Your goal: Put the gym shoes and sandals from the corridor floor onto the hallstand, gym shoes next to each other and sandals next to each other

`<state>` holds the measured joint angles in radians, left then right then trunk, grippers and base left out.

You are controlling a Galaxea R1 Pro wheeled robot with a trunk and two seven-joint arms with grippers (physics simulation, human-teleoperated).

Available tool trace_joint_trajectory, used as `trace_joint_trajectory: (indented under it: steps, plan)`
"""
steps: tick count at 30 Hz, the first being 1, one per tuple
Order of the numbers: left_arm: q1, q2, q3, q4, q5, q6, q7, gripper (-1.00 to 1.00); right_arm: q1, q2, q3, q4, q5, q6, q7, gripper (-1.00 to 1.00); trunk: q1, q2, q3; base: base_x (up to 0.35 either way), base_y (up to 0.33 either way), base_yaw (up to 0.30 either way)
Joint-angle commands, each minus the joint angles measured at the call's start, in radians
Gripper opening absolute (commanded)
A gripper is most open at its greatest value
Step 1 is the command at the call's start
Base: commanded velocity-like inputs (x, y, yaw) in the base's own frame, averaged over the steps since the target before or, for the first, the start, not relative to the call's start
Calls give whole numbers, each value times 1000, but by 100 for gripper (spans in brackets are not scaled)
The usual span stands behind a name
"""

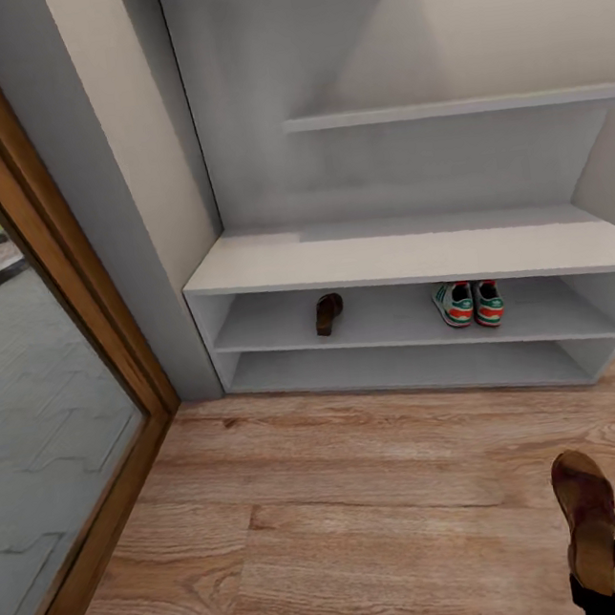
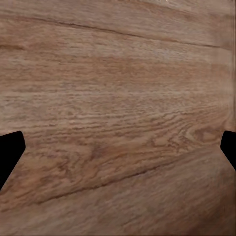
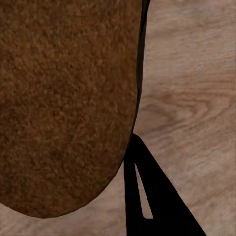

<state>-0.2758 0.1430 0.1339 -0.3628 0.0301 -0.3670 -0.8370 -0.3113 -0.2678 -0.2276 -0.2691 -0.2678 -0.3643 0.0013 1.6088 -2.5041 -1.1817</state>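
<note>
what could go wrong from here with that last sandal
1. The right claw holds the sandal by one end, most of it jutting free; it might swing or slip onto the corridor floor.
2. The shelf opening of the hallstand looks low, so the sandal could catch the bench edge.
3. The other sandal lies well apart from the gym shoes; dropped near the shoes, this one would not be beside its mate.

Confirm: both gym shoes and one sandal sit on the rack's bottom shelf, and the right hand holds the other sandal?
Not quite. In the head view the gym shoes and the sandal sit on the hallstand's upper open shelf, not the bottom one. The right hand does hold the other sandal.
</note>
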Motion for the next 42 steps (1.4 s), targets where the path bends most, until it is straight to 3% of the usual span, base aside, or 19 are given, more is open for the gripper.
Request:
trace_joint_trajectory:
  steps: [1,2,4,5,6,7,8,10,11,13,14,15,16,21,23,24,27,42]
  plan:
    - [0,-1,-1,1,3,-9,-7,100,0,8,-2,-23,-4,-1,-2,-100,0,0,-1,0,0,0]
    - [0,-3,-9,3,2,-33,-7,100,0,67,34,-94,33,26,-6,-100,0,0,-1,0,0,0]
    - [0,-5,-13,3,2,-43,-7,100,0,103,52,-138,53,63,-8,-100,0,0,-1,0,0,0]
    - [0,-5,-15,4,2,-49,-9,100,0,137,65,-181,72,119,-9,-100,0,0,-1,0,0,0]
    - [1,-6,-17,4,2,-56,-10,100,-4,187,78,-240,99,239,-15,-100,0,0,-1,0,0,0]
    - [3,-6,-17,4,2,-57,-10,100,-6,202,81,-259,107,285,-19,-100,0,0,-1,0,0,0]
    - [10,-5,-18,4,2,-60,-11,100,-16,233,84,-297,120,376,-32,-100,0,0,-1,0,0,0]
    - [17,-5,-18,1,3,-62,-11,100,-30,264,87,-332,128,461,-52,-100,0,0,-1,0,0,0]
    - [22,-4,-18,-2,3,-63,-11,100,-47,296,89,-364,134,536,-81,-100,0,0,-1,0,0,0]
    - [26,-3,-18,-5,5,-64,-11,100,-66,330,90,-390,138,595,-120,-100,0,0,-1,0,0,0]
    - [28,-2,-18,-8,7,-65,-11,100,-88,362,91,-408,141,638,-167,-100,0,0,-1,0,0,0]
    - [31,-1,-16,-12,10,-65,-11,100,-150,424,98,-430,144,693,-287,-100,0,0,-1,0,0,0]
    - [31,0,-16,-13,10,-65,-11,100,-175,440,110,-432,144,703,-324,-100,0,0,-1,0,0,0]
    - [32,4,-14,-14,11,-66,-11,100,-269,442,217,-439,143,720,-393,-100,0,0,-1,0,0,0]
    - [32,4,-14,-13,11,-66,-11,100,-298,442,229,-440,142,722,-418,-100,0,0,-1,0,0,0]
    - [32,4,-14,-13,11,-66,-11,100,-328,442,235,-439,142,724,-468,-100,0,0,-1,0,0,0]
    - [32,4,-13,-13,11,-65,-10,100,-371,442,242,-438,141,724,-594,-100,0,0,-1,0,0,0]
    - [32,3,-21,-14,9,-64,-11,100,-381,442,249,-435,143,722,-629,-100,0,0,-1,0,0,0]
